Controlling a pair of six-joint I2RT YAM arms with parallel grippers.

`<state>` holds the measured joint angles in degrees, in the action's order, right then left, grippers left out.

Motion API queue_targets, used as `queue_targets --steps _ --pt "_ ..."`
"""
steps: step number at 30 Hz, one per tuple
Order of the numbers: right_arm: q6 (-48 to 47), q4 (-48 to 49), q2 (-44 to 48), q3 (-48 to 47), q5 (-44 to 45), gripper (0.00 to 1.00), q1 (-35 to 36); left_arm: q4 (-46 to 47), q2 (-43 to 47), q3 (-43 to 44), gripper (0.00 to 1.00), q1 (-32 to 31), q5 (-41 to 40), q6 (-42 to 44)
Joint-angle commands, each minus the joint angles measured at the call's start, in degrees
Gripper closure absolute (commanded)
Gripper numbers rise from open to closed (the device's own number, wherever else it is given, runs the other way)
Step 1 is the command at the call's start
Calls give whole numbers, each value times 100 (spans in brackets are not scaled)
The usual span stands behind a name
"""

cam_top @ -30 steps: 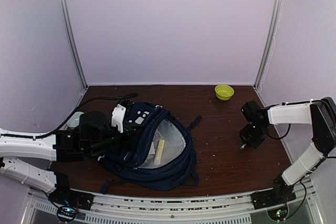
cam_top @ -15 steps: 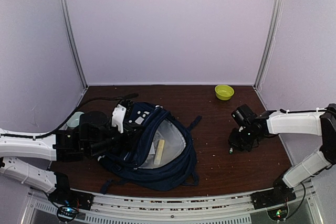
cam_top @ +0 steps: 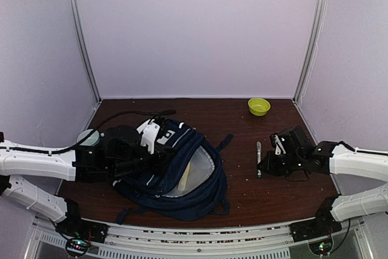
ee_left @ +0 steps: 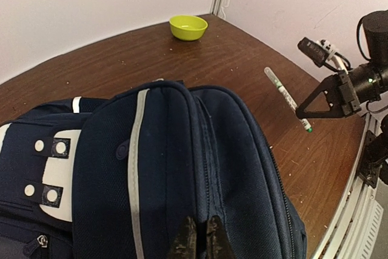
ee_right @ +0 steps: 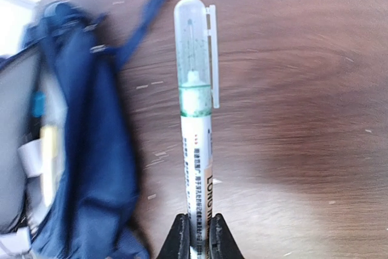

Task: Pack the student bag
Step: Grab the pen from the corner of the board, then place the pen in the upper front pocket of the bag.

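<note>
- Desk (cam_top: 254, 193): one; brown top carrying every item.
- Student bag (cam_top: 182, 150): one; lies left of centre on the desk, mouth open toward the right, one pale yellow item (cam_top: 185, 177) visible inside; risk: the mouth may sag shut if the fabric slips from its pinch.
- Left hand (ee_left: 197, 238): one; jaws narrow, apparently nipped on bag fabric beside the zip; risk: a thin fold gives little hold.
- Right hand (ee_right: 197, 235): one; jaws clamped on the tail of a pen, well apart from the bag.
- Bowl (cam_top: 259, 106): one; green, at the far edge, clear of the likely path.
- Pen (ee_right: 197, 137): one; projects far beyond the fingertips; risk: it may pivot in the grip or strike the bag rim and miss the mouth.
</note>
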<state>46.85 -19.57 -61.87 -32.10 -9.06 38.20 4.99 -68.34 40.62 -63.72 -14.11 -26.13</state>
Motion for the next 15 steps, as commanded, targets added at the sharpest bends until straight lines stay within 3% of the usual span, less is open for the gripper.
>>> queue_targets --steps 1,9,15 --pt "-364 292 534 27 -153 100 377 378 -260 417 100 42 301 -97" --pt "-751 284 1127 26 -284 100 1104 251 -791 933 100 44 697 -33" --pt "-700 717 813 -96 -796 100 1634 217 -935 1193 100 44 909 92"
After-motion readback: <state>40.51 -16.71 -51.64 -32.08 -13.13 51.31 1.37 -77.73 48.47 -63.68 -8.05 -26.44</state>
